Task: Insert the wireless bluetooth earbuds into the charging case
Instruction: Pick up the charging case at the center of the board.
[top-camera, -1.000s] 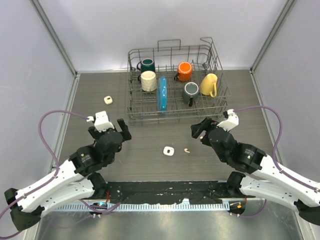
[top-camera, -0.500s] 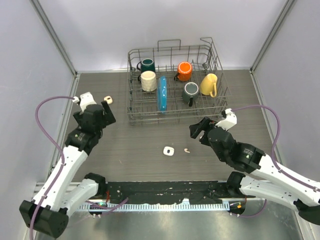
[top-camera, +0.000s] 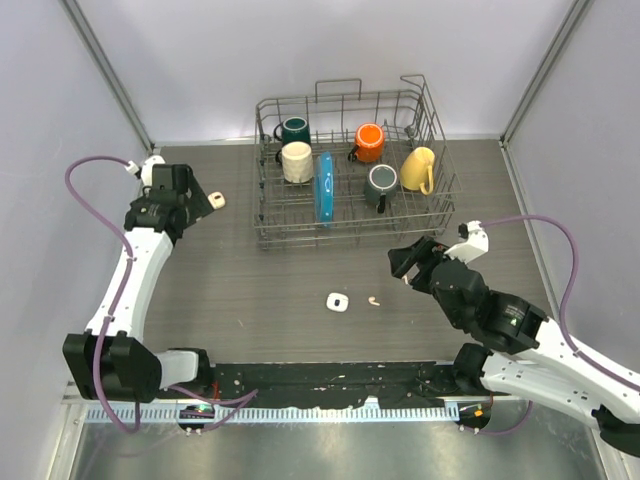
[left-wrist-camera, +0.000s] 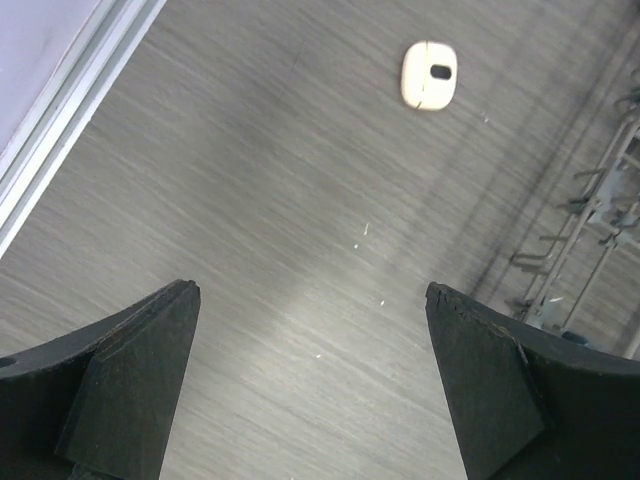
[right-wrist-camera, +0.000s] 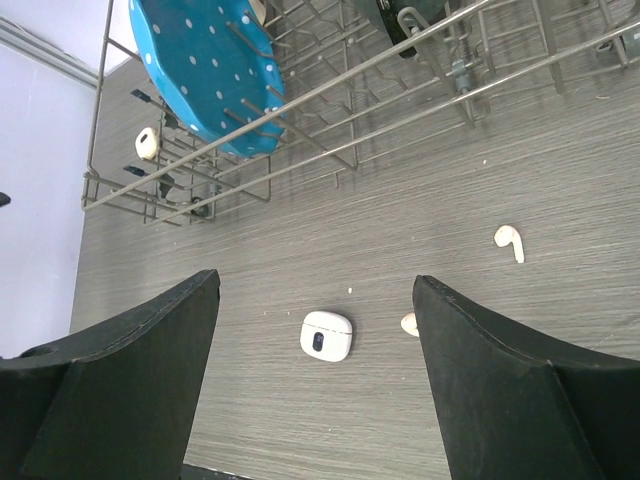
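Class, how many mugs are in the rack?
5: teal mug back left, cream mug before it, orange mug back centre, grey mug front, yellow mug right. None seems hidden.

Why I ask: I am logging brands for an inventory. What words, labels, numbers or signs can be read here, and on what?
None: no readable text in any view.
The white charging case shows only a small dark mark, as does the second case.
The blue plate bears white dots, not letters.
The mugs and wire rack show no print.
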